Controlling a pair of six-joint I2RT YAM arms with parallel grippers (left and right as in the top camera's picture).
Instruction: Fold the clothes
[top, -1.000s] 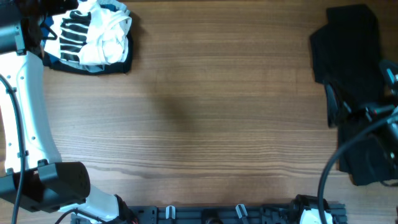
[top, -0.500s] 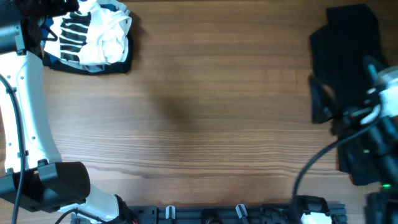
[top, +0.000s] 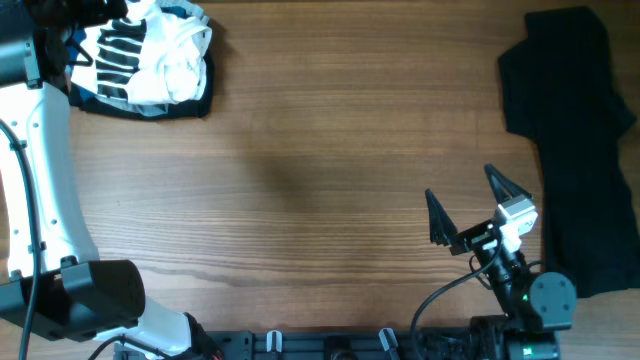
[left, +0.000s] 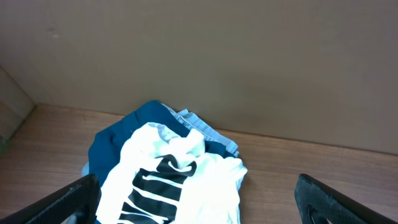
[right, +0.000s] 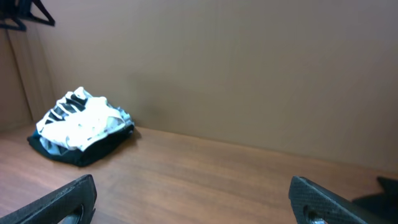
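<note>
We find a wooden counter (top: 320, 180), plain wall (right: 249, 74); heap (top: 150, 55) at 11 o'clock, black garment (top: 575, 130) at 3; left pincer (left: 199, 194), right pincer (top: 458, 183) spread wide, empty.

The left gripper (left: 196, 190) and the right gripper (top: 462, 190) both hang with jaws spread wide, gripping nothing

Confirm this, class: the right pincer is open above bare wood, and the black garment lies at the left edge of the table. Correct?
No. The black garment lies at the right edge of the table, not the left, per the overhead view. The right pincer is open above bare wood.
</note>
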